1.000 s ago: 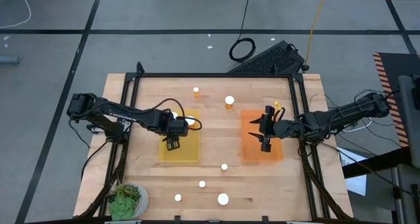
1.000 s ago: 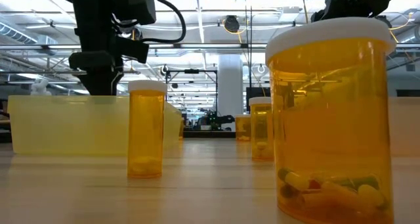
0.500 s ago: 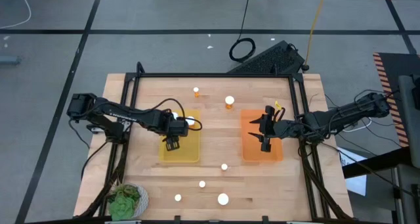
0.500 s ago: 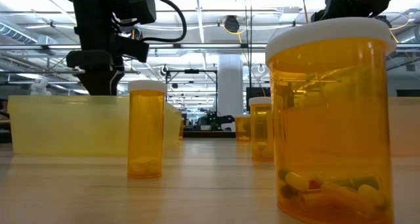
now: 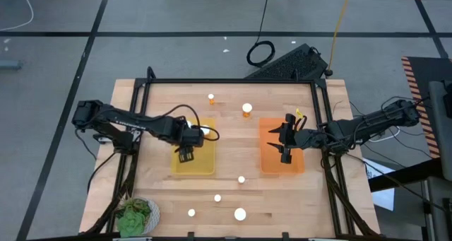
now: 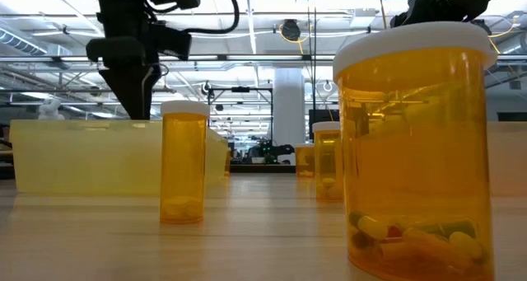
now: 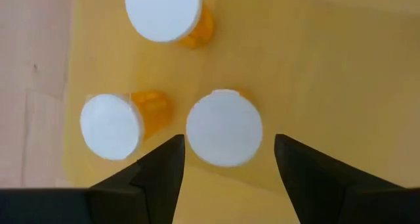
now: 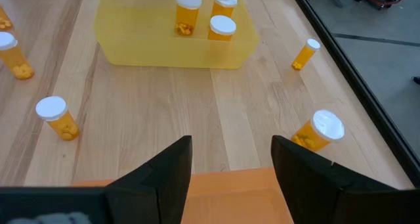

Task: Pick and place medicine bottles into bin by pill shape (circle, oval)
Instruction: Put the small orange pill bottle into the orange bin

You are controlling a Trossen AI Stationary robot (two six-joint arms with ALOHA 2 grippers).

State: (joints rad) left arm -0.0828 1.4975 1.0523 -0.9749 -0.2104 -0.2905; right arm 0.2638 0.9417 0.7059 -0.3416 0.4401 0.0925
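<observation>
Standing beneath left gripper [image 7: 226,161]: capped bottle [image 7: 224,127]

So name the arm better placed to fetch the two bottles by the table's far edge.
Right. The right gripper hangs open over the orange tray, nearer those bottles; the left gripper is open above the yellow tray.

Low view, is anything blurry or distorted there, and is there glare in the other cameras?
Low view: the nearest amber pill bottle with a white cap looms oversized, and the room behind it is soft. Left wrist view: the white caps blow out to featureless discs over the yellow plastic tray. High view: even light, and the loose bottles' caps show only as tiny bright dots.
</observation>
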